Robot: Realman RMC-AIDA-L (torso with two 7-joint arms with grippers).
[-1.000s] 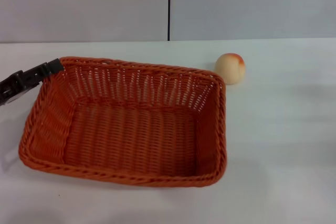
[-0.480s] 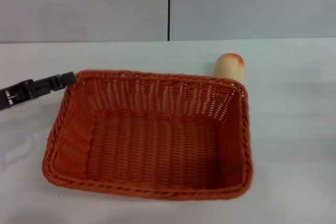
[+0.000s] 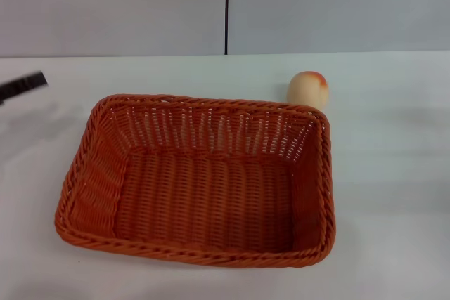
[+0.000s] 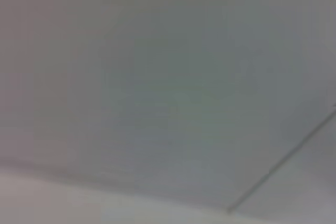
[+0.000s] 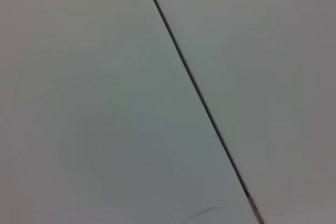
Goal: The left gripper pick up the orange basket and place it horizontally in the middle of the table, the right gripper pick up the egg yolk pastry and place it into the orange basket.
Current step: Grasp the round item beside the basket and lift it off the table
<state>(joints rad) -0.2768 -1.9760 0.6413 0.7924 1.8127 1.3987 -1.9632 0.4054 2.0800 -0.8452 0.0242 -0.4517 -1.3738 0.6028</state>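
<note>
The orange basket [image 3: 197, 177] rests flat on the white table [image 3: 394, 173] near the middle, its long side running left to right, with nothing inside it. The egg yolk pastry [image 3: 308, 90] sits on the table just behind the basket's far right corner. Only a dark tip of my left gripper [image 3: 22, 86] shows at the left edge of the head view, well clear of the basket's rim and lifted away from it. My right gripper is out of view. Both wrist views show grey wall with a dark seam, the left one also a strip of white table.
A grey wall with a dark vertical seam [image 3: 226, 8] stands behind the table. Bare tabletop lies right of the basket and along the front edge.
The left gripper carried the basket rightward toward the middle, let go of its far left corner, and pulled back to the left edge. The pastry has not moved.
</note>
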